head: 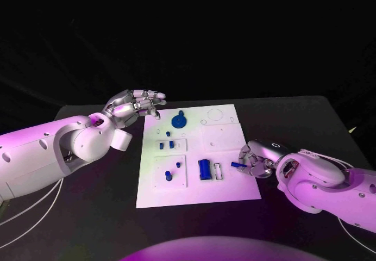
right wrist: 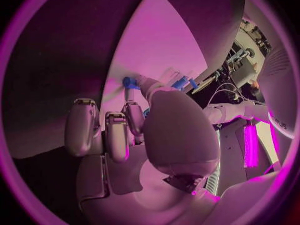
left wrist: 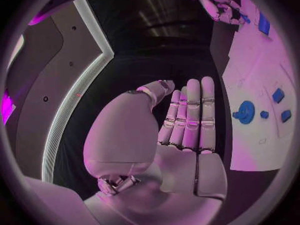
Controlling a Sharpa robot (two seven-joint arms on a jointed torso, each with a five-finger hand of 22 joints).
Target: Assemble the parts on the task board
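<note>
The white task board [head: 227,187] lies in the middle of the black table. On it are a round blue part [head: 179,119], two small blue pieces [head: 166,144], a long blue block [head: 204,169] and two more small pieces [head: 168,175]. My right hand [head: 255,162] is at the board's right edge and pinches a small blue peg [head: 237,164] just right of the block. The right wrist view shows the blue peg [right wrist: 130,81] at my fingertips. My left hand [head: 137,106] hovers by the board's far left corner, holding nothing. Its fingers [left wrist: 190,120] are stretched out, with the round part [left wrist: 245,111] beyond them.
A white slotted frame [head: 218,172] sits beside the blue block. Ring outlines [head: 214,114] mark the board's far right corner. Bare black table surrounds the board.
</note>
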